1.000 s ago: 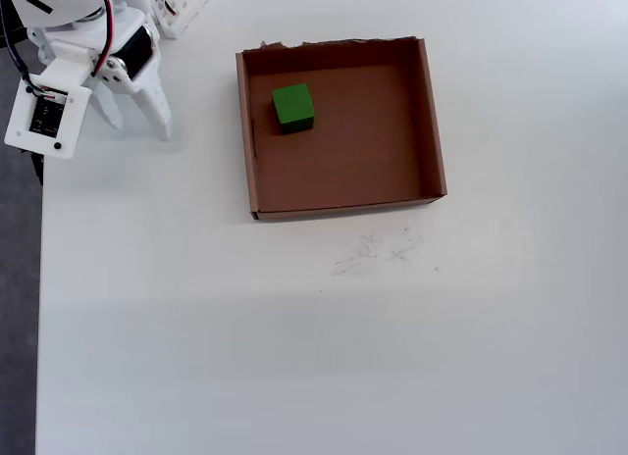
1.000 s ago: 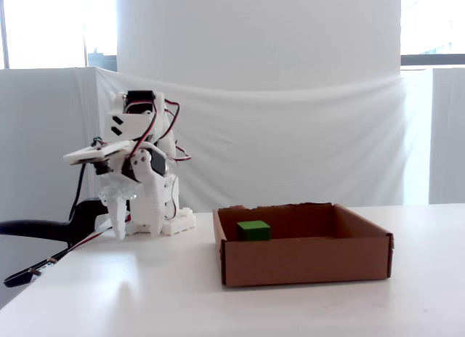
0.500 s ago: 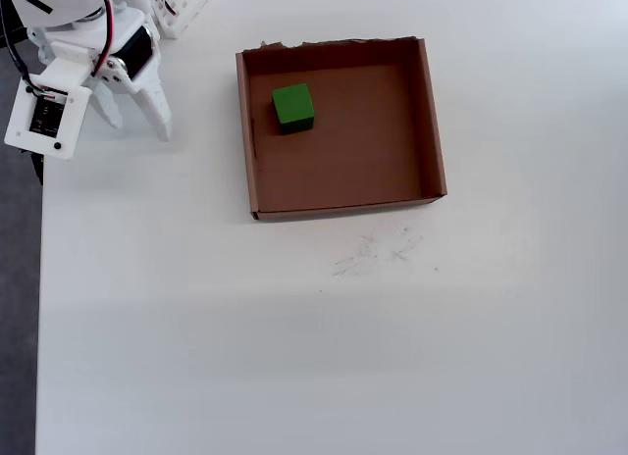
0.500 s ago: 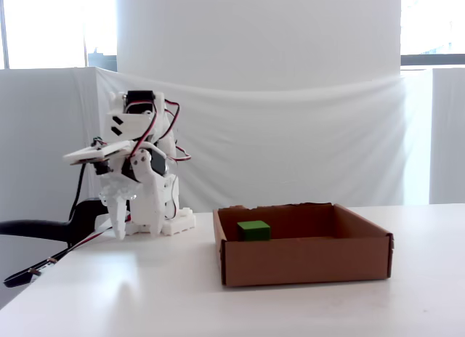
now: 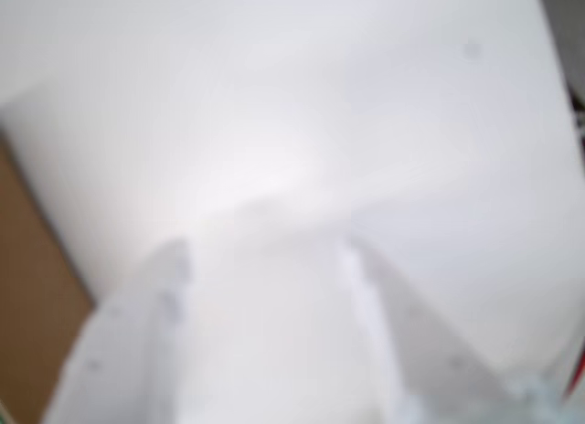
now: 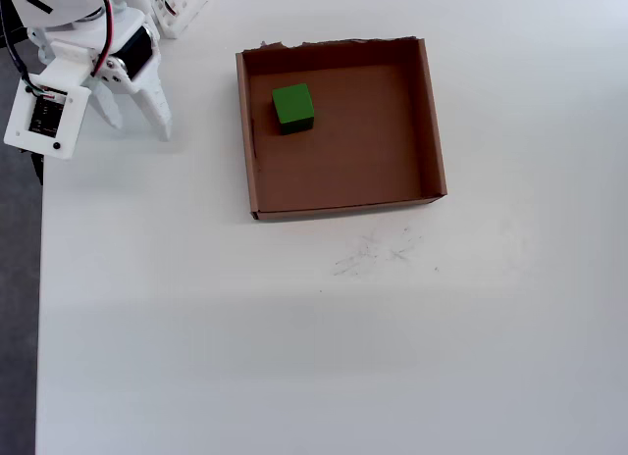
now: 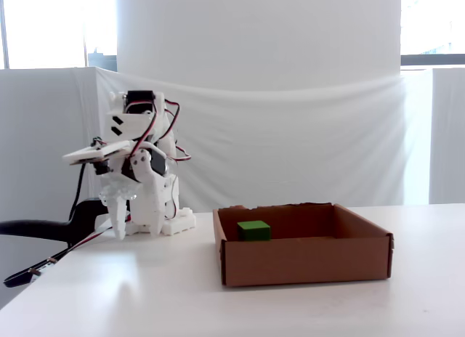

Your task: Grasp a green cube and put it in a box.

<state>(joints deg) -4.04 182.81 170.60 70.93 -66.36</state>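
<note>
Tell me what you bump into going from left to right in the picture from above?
The pincer first, open with nothing in it → the near wall of the box → the green cube sitting inside → the far wall of the box, then just white table.

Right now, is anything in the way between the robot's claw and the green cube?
Only the box's low side wall. The green cube already sits inside the box, near that wall, and the gripper hangs empty over the bare table beside it. Nothing else lies between them.
</note>
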